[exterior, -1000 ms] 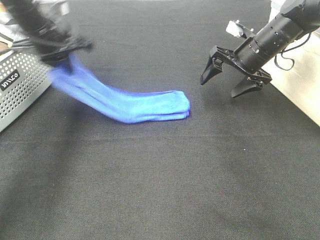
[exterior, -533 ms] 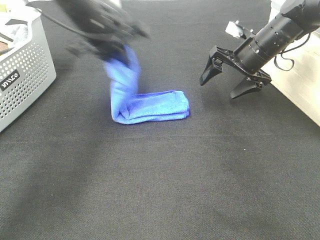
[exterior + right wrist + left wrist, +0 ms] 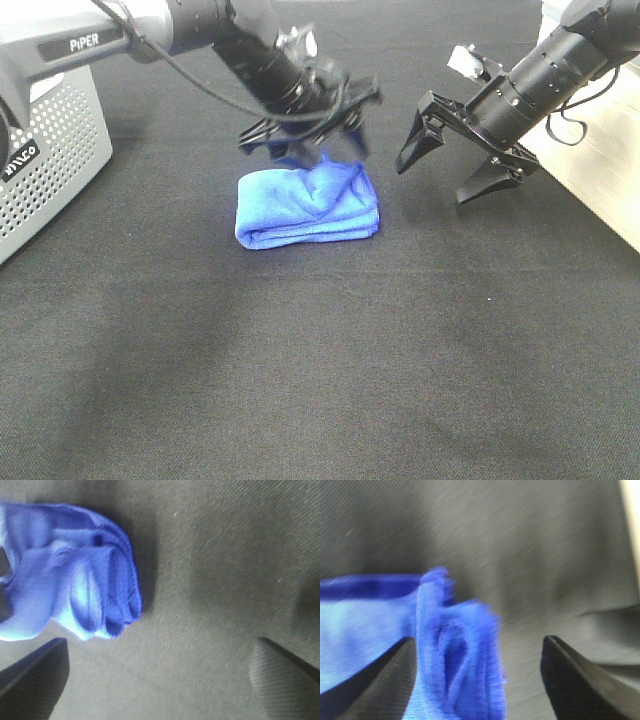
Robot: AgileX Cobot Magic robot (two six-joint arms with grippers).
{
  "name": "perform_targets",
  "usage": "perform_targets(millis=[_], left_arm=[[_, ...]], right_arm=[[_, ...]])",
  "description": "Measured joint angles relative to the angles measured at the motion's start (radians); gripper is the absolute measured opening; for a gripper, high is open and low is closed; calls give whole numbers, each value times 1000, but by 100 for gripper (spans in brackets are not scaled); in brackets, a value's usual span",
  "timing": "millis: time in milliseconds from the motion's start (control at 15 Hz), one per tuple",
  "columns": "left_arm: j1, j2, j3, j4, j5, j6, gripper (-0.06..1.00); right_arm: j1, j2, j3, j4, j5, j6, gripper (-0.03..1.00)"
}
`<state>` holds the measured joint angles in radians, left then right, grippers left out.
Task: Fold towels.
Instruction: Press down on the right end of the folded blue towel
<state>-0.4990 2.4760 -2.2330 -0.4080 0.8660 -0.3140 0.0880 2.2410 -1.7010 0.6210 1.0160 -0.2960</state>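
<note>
The royal-blue towel lies folded in a thick bundle on the black mat, mid-table. Its top layer is rumpled at the far edge. My left gripper reaches across the middle and hovers just above that far edge, jaws open. In the left wrist view the towel bunches up between the spread fingers of the left gripper, close to one finger; no grip shows. My right gripper is open and empty, just right of the towel. The right wrist view shows the towel's rolled end ahead of the right gripper.
A perforated grey basket stands at the left edge, with a link of the left arm above it. A pale raised surface borders the mat at the right. Black mat fills the front of the view.
My left gripper carried the towel's lifted end from the left, up and over to the right, onto the lying half. It now stands open. The right gripper barely moved.
</note>
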Motion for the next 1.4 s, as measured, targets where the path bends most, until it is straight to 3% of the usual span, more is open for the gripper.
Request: perform_targets(millis=[267,533,800,1200,1400], left_arm=[[33,-86,0,15,-18,85,68],[145,-191,-3,36,-16,146,68],[235,-227,-5,47,13,153,68],[237,-227,-5,46,35,153,68],[237,-227,-5,46,56,153,68]], right_arm=[[0,-53,0,55,1,-11,92],[73,-79,0,375,11,-192,92],[163,-34,0,568,18,-306,92],[283,42,-74,597,3,-343,92],[258,90,-80,541,2,-293,92]])
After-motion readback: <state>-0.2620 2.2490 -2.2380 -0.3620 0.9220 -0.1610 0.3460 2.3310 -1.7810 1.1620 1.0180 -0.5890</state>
